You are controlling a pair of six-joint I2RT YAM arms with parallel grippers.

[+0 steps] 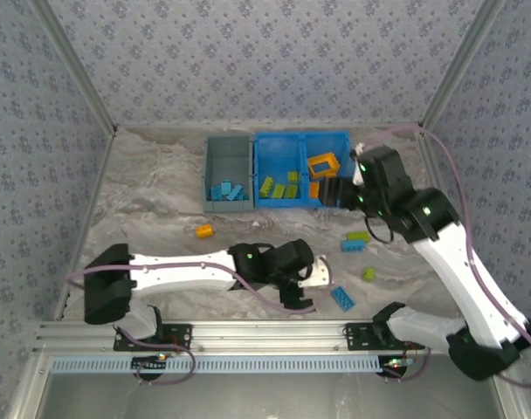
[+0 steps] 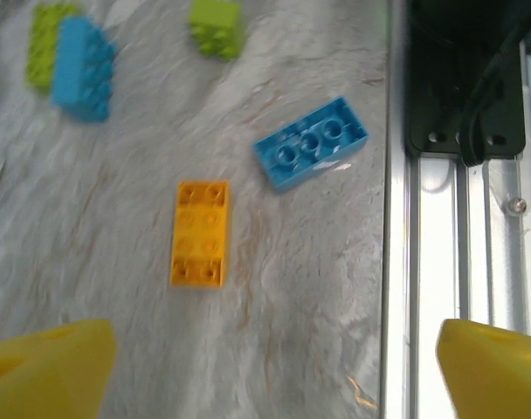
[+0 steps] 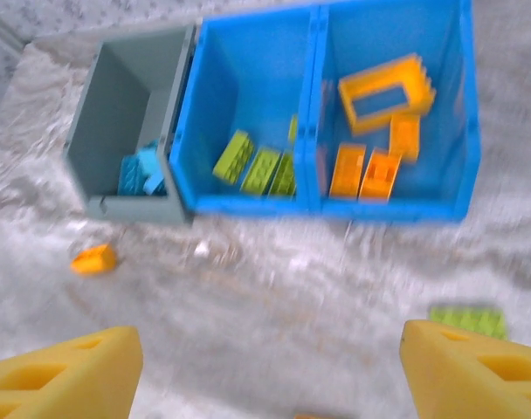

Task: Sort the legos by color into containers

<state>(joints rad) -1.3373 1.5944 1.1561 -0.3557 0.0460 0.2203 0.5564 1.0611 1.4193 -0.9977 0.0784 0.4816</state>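
Patterned walls enclose a bench (image 1: pixel 152 209) draped in pale, crumpled sheeting.

Top view: the bright blue bin (image 1: pixel 287 137) stands at the far middle, with the grey-blue bin (image 1: pixel 210 175) set against its left side. The grey-blue bin holds blue legos (image 1: pixel 226 190). The bright blue bin's left compartment holds lime legos (image 1: pixel 279 188). Its right compartment holds the orange frame (image 1: pixel 322 164) and other orange legos (image 1: pixel 313 189).

Loose on the bench:
- an orange brick (image 1: pixel 203 230), near-left of the bright blue bin;
- a lime brick (image 1: pixel 358 235) touching a blue brick (image 1: pixel 353 245), near-right of it;
- a small lime brick (image 1: pixel 368 274) and a second blue brick (image 1: pixel 341 298), nearer still.

The right tool (image 1: pixel 334 192) hangs at the bright blue bin's near right corner. The left tool (image 1: pixel 300 292) sits well to the near side of that bin, just beside the second blue brick.

Left wrist view: the left tool's jaws stand wide apart with nothing between them. Another orange brick (image 2: pixel 200 231) lies underside up beyond the fingertips (image 2: pixel 47 367). It is apart from the second blue brick, which lies underside up near the metal rail (image 2: pixel 458 262).

Right wrist view, blurred: the right tool's jaws stand wide apart and empty over bare sheeting, on the near side of the bright blue bin. Each colour lies in its own compartment, as noted above. The orange brick lies loose, near-left of the bin.
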